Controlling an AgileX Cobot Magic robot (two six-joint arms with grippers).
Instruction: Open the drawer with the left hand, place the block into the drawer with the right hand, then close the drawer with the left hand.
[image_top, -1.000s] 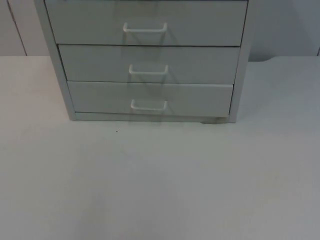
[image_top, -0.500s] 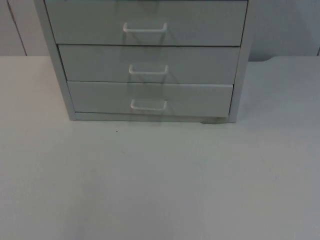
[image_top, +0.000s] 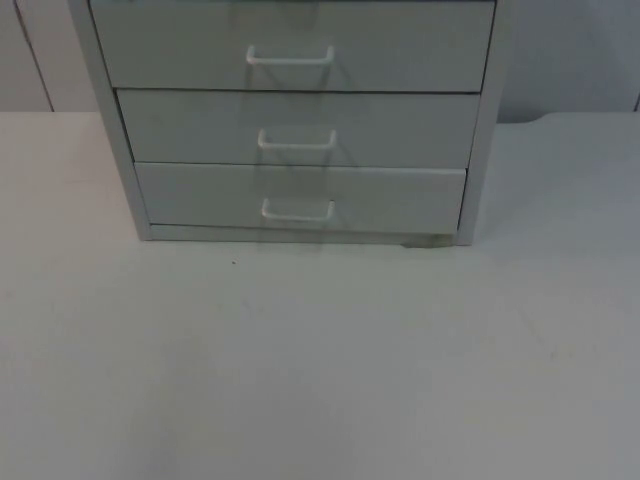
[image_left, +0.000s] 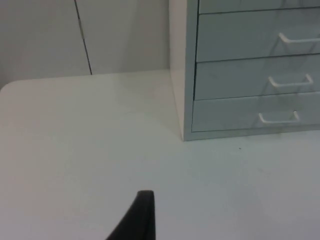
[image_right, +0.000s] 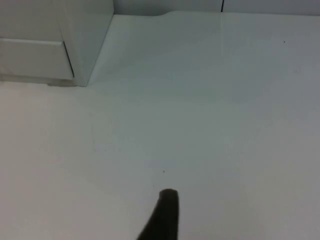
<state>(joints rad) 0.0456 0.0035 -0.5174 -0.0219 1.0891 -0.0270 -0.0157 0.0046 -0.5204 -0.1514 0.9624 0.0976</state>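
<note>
A grey cabinet (image_top: 120, 150) with at least four drawers stands at the back of the white table (image_top: 320, 360). Each of the lower three drawers has a white bar handle. These three drawer fronts look pushed in. My left gripper (image_left: 142, 215) hovers over bare table to the left of the cabinet (image_left: 182, 75), well away from the handles (image_left: 279, 118). My right gripper (image_right: 165, 215) hovers over the table to the right of the cabinet's corner (image_right: 82, 45). Neither gripper has anything near it.
The grey partition wall (image_top: 570, 50) rises behind the table. The table's back edge runs beside the cabinet on both sides (image_top: 590, 115). A wide stretch of table lies in front of the drawers.
</note>
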